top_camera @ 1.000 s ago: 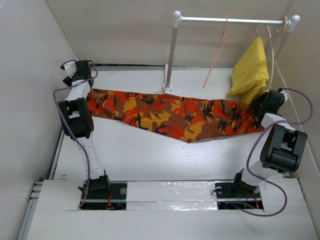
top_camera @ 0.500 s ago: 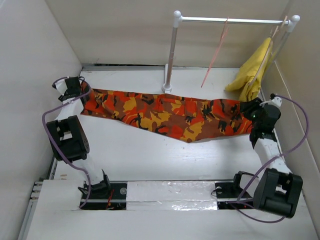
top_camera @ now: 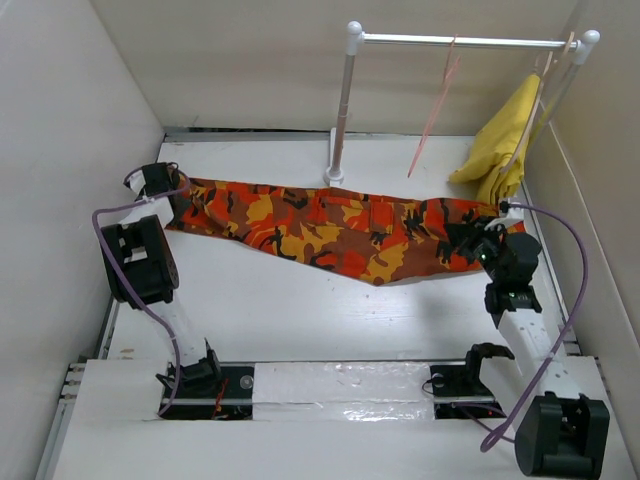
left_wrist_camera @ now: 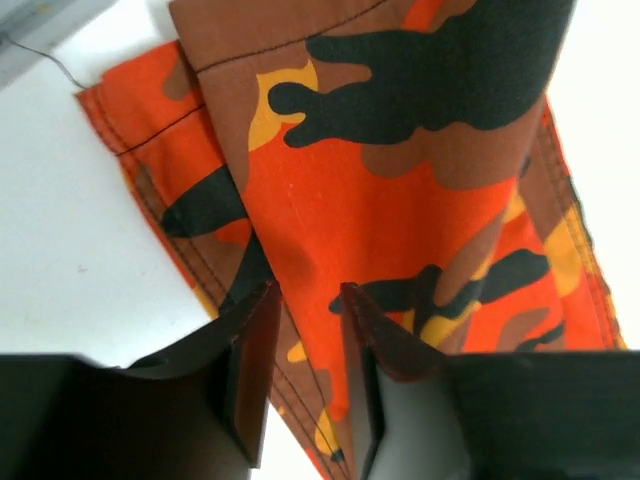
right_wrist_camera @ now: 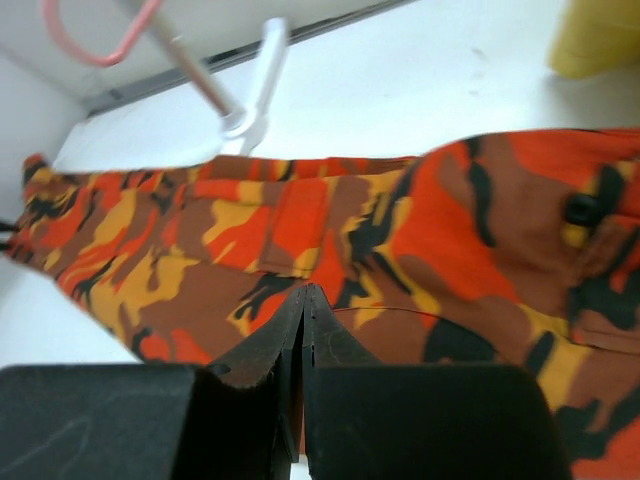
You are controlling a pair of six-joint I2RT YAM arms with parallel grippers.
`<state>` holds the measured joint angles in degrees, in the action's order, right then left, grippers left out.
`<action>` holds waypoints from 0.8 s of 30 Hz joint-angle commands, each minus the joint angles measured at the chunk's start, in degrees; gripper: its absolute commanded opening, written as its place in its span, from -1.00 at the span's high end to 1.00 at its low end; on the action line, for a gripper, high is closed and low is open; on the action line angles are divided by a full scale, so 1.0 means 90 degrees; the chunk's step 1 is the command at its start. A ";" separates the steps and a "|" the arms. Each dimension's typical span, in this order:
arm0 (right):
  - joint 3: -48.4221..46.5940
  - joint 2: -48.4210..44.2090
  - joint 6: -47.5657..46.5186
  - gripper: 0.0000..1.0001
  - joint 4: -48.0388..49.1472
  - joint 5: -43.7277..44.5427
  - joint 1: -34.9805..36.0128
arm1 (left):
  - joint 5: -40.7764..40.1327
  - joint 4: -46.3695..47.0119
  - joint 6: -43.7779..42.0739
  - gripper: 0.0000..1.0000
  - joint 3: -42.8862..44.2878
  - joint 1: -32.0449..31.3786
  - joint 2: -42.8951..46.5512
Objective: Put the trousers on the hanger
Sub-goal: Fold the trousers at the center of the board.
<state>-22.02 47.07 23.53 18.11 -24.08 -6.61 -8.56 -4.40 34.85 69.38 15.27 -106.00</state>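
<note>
The camouflage trousers (top_camera: pixel 340 228) lie flat across the table, legs to the left and waist to the right. My left gripper (top_camera: pixel 176 200) is down at the leg ends. In the left wrist view its jaws (left_wrist_camera: pixel 307 292) stand narrowly apart, straddling a hem of the trousers (left_wrist_camera: pixel 400 200). At the waist end, my right gripper (top_camera: pixel 470 243) has its fingertips (right_wrist_camera: pixel 305 290) pressed together, with nothing between them. The pink hanger (top_camera: pixel 432 115) hangs on the rail, apart from both grippers; its lower end shows in the right wrist view.
A white rail stand (top_camera: pixel 340 110) rises behind the trousers, its post (right_wrist_camera: pixel 255 80) close to the cloth. A yellow garment (top_camera: pixel 500 145) on a beige hanger hangs at the rail's right end. Walls close in on the left, back and right.
Both arms have shifted and both sets of jaws have narrowed. The left gripper came down onto the leg ends. The right gripper rose, moved left above the waist end and shut.
</note>
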 commanded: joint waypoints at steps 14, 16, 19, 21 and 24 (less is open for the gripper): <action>-0.0297 0.0132 -0.0427 0.79 0.0234 -0.0235 0.0764 | -0.0212 0.0450 0.0122 0.33 0.0132 0.0472 -0.0498; -0.0288 0.0141 -0.0437 0.79 0.0253 -0.0187 0.0832 | -0.0095 0.0605 0.0122 0.36 0.0171 0.0472 -0.0518; -0.0297 0.0151 -0.0437 0.79 0.0293 -0.0119 0.1046 | 0.0023 0.0762 0.0102 0.36 0.0181 0.0472 -0.0518; -0.0317 0.0093 -0.0495 0.79 0.0273 0.0037 0.1212 | 0.0052 0.0850 0.0083 0.36 0.0191 0.0472 -0.0527; -0.0414 0.0044 -0.0622 0.78 0.0127 0.0428 0.1564 | 0.0140 0.0851 0.0034 0.35 0.0279 0.0472 -0.0596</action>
<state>-22.37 48.36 19.99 17.89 -23.31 5.10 -8.62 1.43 36.05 69.47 19.59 -110.93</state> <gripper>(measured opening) 0.107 0.324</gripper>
